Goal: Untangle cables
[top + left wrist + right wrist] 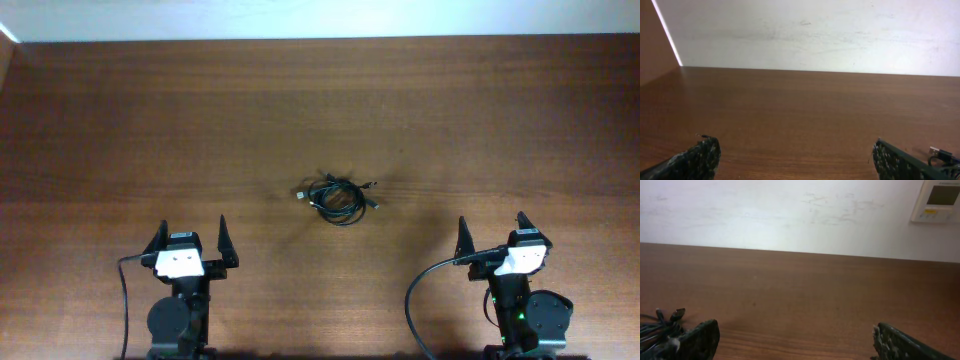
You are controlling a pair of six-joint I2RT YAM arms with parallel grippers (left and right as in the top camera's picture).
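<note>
Overhead, the cables (337,197) sit in one knotted bunch. Nothing is pulled apart yet. The left gripper (192,229) and right gripper (492,222) are wide open, holding nothing.

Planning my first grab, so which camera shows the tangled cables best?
Overhead: it shows the whole knot of cables lying mid-table. The left wrist view catches only one plug at its lower right edge; the right wrist view shows a few strands and plugs in its lower left corner.
</note>
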